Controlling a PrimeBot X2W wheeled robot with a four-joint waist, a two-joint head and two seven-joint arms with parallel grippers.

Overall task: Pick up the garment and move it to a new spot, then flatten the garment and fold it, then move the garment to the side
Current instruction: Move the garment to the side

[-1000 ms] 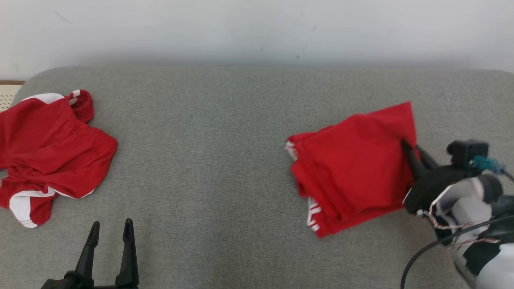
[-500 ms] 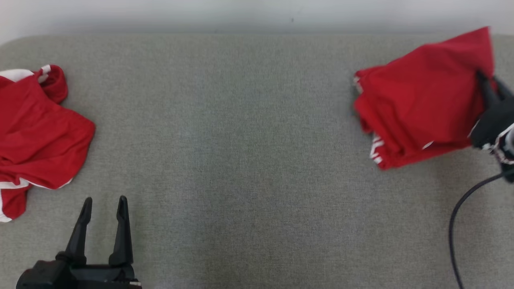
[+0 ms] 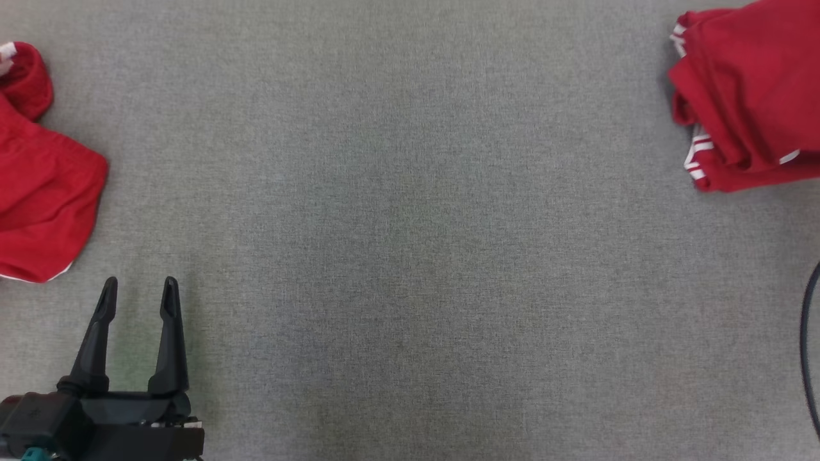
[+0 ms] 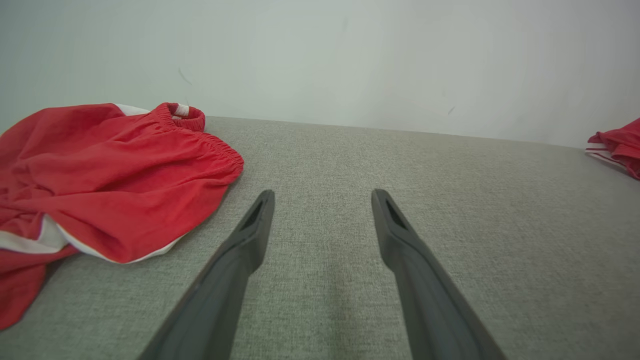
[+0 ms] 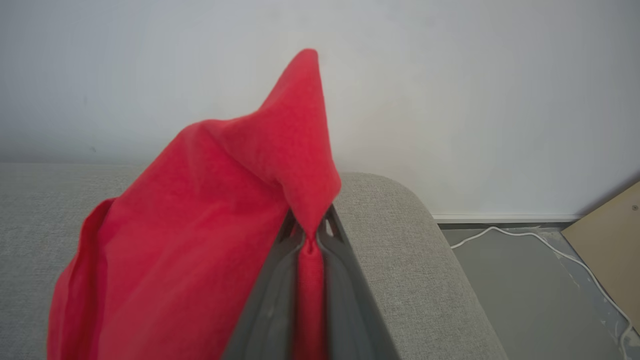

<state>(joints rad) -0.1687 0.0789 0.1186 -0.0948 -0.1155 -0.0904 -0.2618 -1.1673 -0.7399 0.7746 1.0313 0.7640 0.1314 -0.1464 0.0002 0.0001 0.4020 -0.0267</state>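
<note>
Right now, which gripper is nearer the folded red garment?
Right. The right gripper is shut on a corner of the folded garment. The left gripper stands open across the cushion, beside the crumpled garment, well apart from the folded one.

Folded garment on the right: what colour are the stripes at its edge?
White stripes on the red folded garment; clearest in the head view.

Left tool (image 4: 322, 193), jaws spread wide with nothing between them, low over the grey cushion (image 4: 500, 210). Red shorts (image 4: 115, 175) with white trim lie crumpled near the finger (image 4: 240, 260) on the view's left, waistband toward the wall (image 4: 320, 60). Another red, white-striped garment (image 4: 617, 146) lies at the right edge, well apart.
</note>
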